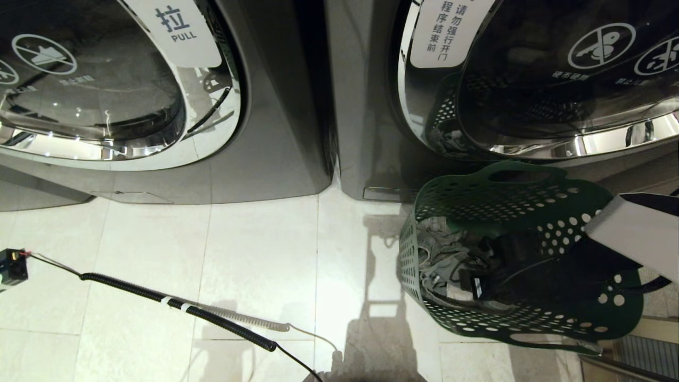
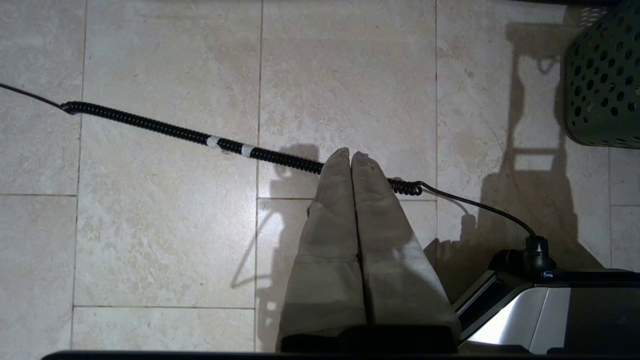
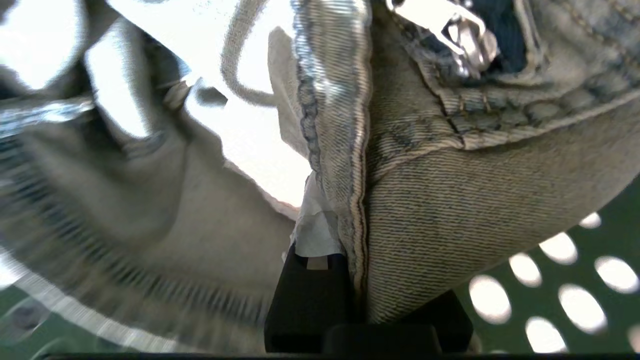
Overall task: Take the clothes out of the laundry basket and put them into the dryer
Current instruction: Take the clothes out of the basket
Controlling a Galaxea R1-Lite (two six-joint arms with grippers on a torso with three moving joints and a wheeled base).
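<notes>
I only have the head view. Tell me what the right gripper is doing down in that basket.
Observer: The right wrist view shows the right gripper shut on a fold of the denim garment, with the seam pinched between its fingers.
Operator: Say what else is around it in there.
Observer: The perforated green wall of the laundry basket sits right beside the held denim.
Operator: Report the left gripper; I can't see it at all.
Observer: The left gripper is shut on nothing, its cloth-covered fingers pressed together above the floor tiles.
Operator: Check whether anything lies under it.
Observer: The black coiled cable runs across the tiles and passes behind its fingertips.
</notes>
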